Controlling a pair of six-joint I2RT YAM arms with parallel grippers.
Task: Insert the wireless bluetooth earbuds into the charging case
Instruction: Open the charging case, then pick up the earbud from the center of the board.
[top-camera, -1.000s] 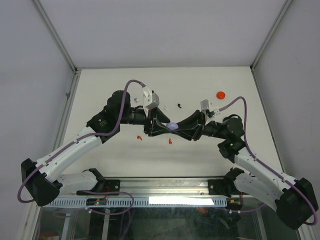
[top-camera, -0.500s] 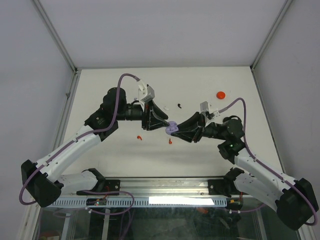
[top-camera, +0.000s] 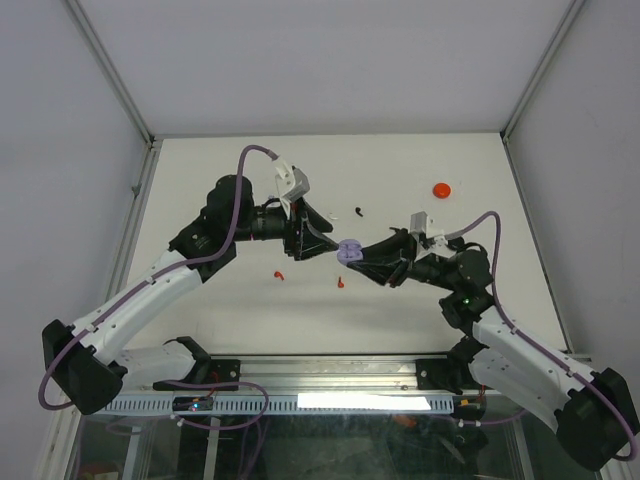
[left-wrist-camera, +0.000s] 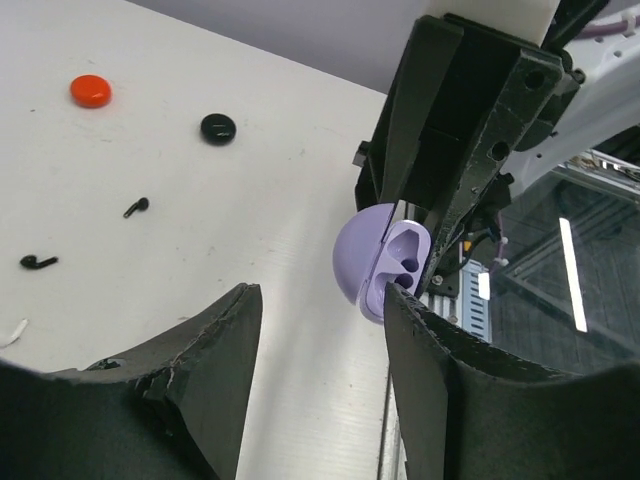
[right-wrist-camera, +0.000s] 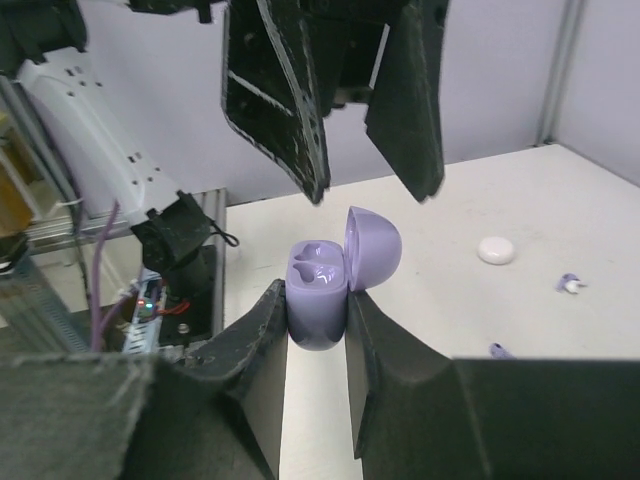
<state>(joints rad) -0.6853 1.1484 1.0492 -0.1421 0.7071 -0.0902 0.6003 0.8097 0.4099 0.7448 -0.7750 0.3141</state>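
Counter (top-camera: 200, 170): pale, walled on three sides; both arms reach in over its middle.

Left arm (top-camera: 150, 295) and right arm (top-camera: 520, 340): bent inward, wrists facing each other, tips nearly meeting at mid-counter.

Right jaws: clenched on the base of the lilac charging case (right-wrist-camera: 320, 285), one finger on each side of it. The case is held up between the two wrists, over the counter. Its domed lid (right-wrist-camera: 375, 245) stands hinged open, upright beside the base. Two moulded wells show in the top of the base.

Left jaws: released, fingers spread, nothing between them. They hang just past the open case, close to it. I cannot tell whether one fingertip touches it.

Other cases, all on the counter and well apart from the arms' meeting point:
- red case (left-wrist-camera: 90, 91), far right side in the top view
- black case (left-wrist-camera: 217, 127), near the red one
- white case (right-wrist-camera: 497, 250)

Wireless bluetooth earbuds, all loose on the counter:
- two red earbuds (top-camera: 279, 274) (top-camera: 341, 283), near side, below the wrists in the top view
- two black earbuds (left-wrist-camera: 136, 207) (left-wrist-camera: 38, 262), on the far side
- two lilac earbuds (right-wrist-camera: 570, 283) (right-wrist-camera: 500, 350), near the white case
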